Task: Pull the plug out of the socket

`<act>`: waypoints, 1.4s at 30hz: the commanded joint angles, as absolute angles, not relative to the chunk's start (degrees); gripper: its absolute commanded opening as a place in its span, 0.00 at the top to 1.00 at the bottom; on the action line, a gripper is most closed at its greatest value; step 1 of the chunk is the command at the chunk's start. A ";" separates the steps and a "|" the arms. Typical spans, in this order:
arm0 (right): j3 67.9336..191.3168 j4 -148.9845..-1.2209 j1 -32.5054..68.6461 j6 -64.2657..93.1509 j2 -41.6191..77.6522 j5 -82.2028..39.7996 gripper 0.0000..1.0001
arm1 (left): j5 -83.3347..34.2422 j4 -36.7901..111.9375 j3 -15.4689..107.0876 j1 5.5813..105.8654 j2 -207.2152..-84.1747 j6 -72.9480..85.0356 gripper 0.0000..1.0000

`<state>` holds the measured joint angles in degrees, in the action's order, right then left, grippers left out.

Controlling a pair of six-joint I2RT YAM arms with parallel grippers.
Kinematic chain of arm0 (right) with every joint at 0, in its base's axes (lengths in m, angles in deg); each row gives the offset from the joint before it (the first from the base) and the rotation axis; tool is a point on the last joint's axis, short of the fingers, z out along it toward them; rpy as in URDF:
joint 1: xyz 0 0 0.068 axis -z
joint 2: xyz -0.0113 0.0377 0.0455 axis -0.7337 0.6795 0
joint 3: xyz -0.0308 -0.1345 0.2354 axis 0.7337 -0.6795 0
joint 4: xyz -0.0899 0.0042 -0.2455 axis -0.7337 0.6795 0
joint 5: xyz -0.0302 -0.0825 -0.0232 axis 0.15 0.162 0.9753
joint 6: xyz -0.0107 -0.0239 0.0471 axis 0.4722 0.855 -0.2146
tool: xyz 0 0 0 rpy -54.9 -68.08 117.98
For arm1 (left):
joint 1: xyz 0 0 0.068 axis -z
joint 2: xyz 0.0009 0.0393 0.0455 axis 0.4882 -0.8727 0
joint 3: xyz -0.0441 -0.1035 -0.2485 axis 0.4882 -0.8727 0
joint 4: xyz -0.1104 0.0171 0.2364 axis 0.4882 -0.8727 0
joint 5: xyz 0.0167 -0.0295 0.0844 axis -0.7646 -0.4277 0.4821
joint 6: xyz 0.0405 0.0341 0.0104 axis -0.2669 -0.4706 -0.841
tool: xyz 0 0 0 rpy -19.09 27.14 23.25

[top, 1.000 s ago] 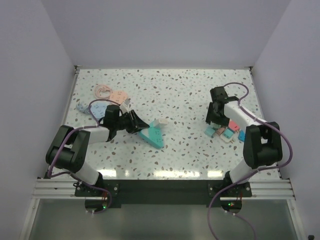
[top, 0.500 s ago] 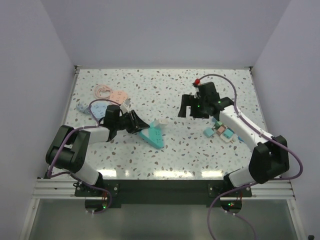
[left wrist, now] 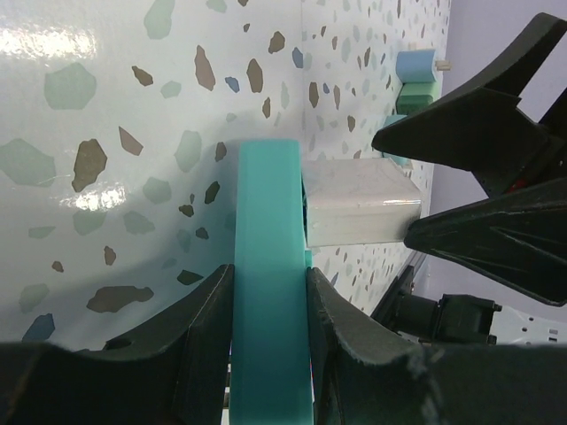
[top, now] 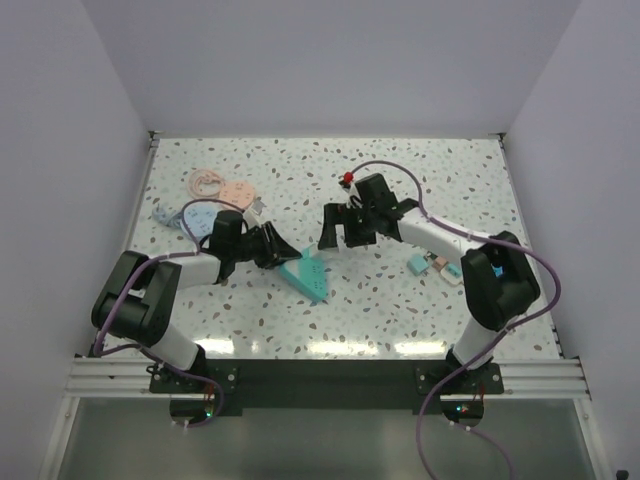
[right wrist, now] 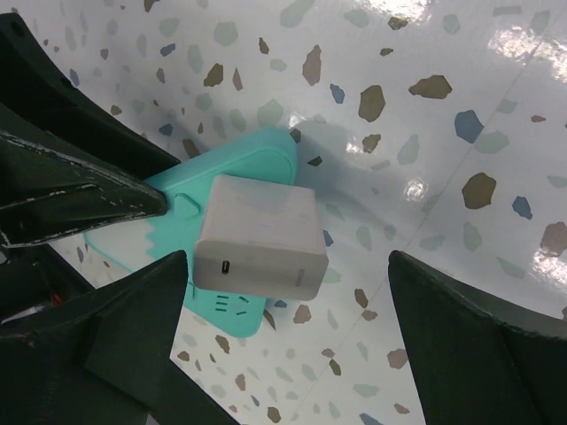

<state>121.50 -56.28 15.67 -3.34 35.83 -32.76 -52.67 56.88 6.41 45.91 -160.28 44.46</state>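
Brace socket [left wrist: 268, 190], mid-left in top view, with left tool [left wrist: 268, 283] clamped on it. Centre wide-open right tool [right wrist: 288, 257] over plug [right wrist: 260, 232] seated there, close on flat sides, pull straight out, without twisting.

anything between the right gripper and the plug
Nothing in the way. The right wrist view shows the open right gripper straddling the plug, with only socket and bare table showing in the gaps.

Robot lab cell; plain lilac walls [top: 330, 60], speckled tabletop [top: 390, 300], aluminium rail [top: 545, 377]
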 commanded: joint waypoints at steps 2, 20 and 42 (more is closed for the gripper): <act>123.95 -61.37 14.85 -5.11 37.56 -36.14 0.02 | -54.34 60.17 8.36 46.54 -158.09 44.30 1.00; 126.85 -53.29 12.04 -6.25 41.10 -36.32 0.63 | -52.50 60.96 7.13 47.07 -158.53 44.83 1.00; 129.75 -39.14 17.49 -1.77 26.68 -32.83 1.00 | -52.05 60.96 4.66 47.07 -159.41 44.47 1.00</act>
